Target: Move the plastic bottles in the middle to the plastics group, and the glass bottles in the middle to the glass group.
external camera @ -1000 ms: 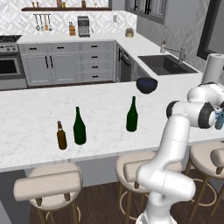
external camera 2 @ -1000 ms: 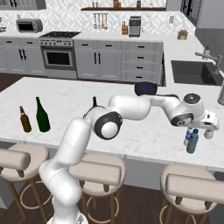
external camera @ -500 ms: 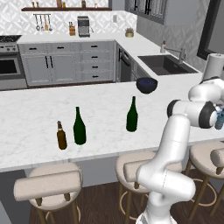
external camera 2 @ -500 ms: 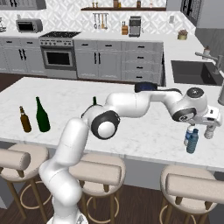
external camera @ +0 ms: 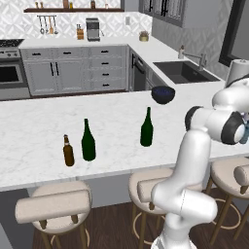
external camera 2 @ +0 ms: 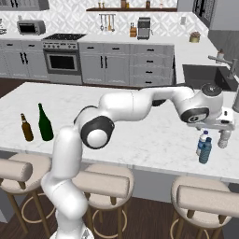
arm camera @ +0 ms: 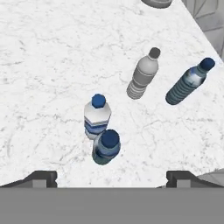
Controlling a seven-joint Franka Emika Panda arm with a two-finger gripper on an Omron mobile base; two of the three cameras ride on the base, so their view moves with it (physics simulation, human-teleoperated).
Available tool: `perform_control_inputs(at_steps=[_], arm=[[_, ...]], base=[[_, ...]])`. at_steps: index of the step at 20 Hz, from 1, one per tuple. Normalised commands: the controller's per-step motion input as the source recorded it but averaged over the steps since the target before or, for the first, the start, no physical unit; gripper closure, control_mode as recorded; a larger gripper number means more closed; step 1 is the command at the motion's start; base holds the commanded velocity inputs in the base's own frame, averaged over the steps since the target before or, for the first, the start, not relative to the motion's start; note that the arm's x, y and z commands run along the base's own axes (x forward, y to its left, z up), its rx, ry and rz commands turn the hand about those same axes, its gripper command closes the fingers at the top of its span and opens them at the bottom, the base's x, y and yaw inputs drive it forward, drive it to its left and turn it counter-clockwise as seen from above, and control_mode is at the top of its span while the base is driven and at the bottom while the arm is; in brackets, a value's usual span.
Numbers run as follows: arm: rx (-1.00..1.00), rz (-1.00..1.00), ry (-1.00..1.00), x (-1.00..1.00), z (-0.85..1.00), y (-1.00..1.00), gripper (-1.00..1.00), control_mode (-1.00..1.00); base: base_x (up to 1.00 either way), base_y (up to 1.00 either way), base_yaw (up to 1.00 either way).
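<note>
Gripper wide open, holding nothing, above four small bottles at far right of counter. Probably plastics done. Green bottle upright mid-counter, far left of gripper.

We have our arm stretched far out to the right, elbow bent and forearm level, wrist turned so the hand points straight down. Its two fingers stand spread wide apart, with nothing held between them.
</note>
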Motion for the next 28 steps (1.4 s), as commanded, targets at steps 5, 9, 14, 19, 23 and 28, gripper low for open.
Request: perform_control_inputs(at_steps=[5,9,14,19,23,28], arm=[[-0.03,0.19,0.0,-0.32,0.12,0.93,-1.0,-1.0],[-0.1,0.17,0.0,-0.16,0.0,1.0,-1.0,-1.0],[-0.09,0.12,0.03,0.0,0.02,1.0,-1.0,-1.0],[0.0,0.06,0.15,0.0,0.01,0.93,-1.0,-1.0],[0.0,0.0,0.07,-0.02,0.15,0.72,-1.0,-1.0],[0.0,0.0,0.01,-0.07,0.14,0.68,-1.0,-1.0]], base=[[0.0,0.0,0.0],[0.0,0.0,0.0],[0.0,0.0,0.0],[0.0,0.0,0.0],[0.0,0.0,0.0],[0.0,0.0,0.0]])
